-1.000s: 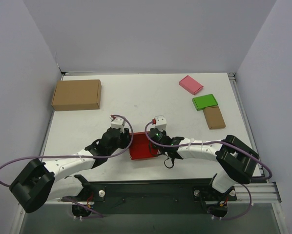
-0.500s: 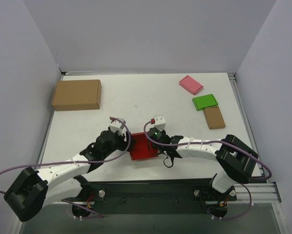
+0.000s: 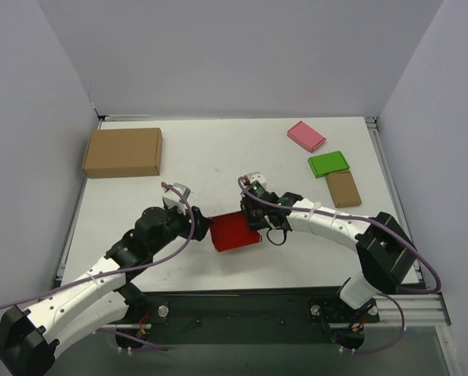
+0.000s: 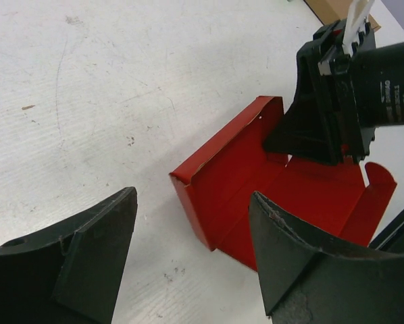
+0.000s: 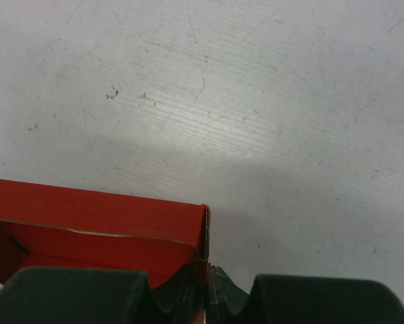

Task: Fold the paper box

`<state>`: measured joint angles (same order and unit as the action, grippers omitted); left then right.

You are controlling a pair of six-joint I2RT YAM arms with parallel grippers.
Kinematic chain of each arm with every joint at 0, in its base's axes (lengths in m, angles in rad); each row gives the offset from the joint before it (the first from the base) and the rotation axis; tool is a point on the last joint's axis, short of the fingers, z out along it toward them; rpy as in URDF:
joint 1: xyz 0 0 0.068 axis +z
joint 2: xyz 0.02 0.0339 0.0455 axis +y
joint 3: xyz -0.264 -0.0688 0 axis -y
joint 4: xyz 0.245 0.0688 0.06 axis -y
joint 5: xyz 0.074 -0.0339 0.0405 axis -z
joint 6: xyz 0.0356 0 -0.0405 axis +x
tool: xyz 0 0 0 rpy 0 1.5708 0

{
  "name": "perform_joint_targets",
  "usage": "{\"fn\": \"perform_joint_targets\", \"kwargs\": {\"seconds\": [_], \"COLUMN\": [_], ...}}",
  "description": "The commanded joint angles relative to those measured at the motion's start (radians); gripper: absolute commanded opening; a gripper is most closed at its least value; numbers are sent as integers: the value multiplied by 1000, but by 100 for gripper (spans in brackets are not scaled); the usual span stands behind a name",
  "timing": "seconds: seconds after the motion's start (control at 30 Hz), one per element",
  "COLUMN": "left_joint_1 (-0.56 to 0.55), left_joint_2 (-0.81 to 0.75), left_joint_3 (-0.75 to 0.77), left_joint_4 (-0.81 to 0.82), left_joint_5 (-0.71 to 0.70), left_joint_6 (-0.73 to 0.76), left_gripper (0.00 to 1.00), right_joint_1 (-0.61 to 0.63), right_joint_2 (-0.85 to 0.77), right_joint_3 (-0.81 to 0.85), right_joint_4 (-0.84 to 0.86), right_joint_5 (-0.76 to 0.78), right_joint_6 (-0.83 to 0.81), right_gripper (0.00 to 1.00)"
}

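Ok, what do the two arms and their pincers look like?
Both the left arm and right arm have white shells, black joints and a looping purple cable. The left pincer has broad matte black wedge fingers; the right pincer has dark ridged pads.

Left hand (image 4: 188,210) open, red paper box (image 4: 229,177) gripped by right hand (image 4: 317,138)

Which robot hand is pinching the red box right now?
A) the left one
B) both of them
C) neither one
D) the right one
D: the right gripper is closed tight on a thin wall of the paper box, while the left gripper is wide open and grips nothing.
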<state>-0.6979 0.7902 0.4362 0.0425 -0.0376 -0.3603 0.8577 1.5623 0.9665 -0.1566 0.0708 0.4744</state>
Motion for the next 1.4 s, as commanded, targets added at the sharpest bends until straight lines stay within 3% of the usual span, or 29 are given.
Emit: {"fn": "perform_joint_targets", "kwargs": {"seconds": [0.0, 0.17, 0.33, 0.5, 0.7, 0.9, 1.03, 1.2, 1.37], "left_joint_1": [9, 15, 20, 29, 46, 95, 115, 136, 230], "left_joint_2": [-61, -57, -49, -68, -34, -23, -8, 38, 101], "left_joint_3": [114, 291, 409, 377, 323, 314, 311, 312, 354], "left_joint_4": [-171, -383, -553, -509, -457, -445, -432, -400, -340], "left_joint_5": [-21, 98, 97, 24, 65, 103, 148, 229, 346], "left_joint_6": [-38, -36, 72, 136, 141, 156, 164, 155, 104], "left_gripper": [77, 79, 79, 82, 82, 82, 82, 84, 88], "right_joint_1": [-57, -92, -105, -109, -121, -138, -170, -220, -299], "right_joint_2": [-15, 67, 134, 219, 292, 308, 259, 58, -245], "right_joint_3": [96, 185, 227, 265, 333, 386, 413, 356, 109], "right_joint_4": [-275, -405, -489, -527, -540, -541, -537, -459, -364], "right_joint_5": [-143, -247, -298, -309, -307, -289, -244, -148, -74], "right_joint_6": [-89, -138, -161, -174, -172, -166, -129, -47, 101], "right_gripper": [8, 10, 13, 13, 21, 43, 59, 65, 65]}}
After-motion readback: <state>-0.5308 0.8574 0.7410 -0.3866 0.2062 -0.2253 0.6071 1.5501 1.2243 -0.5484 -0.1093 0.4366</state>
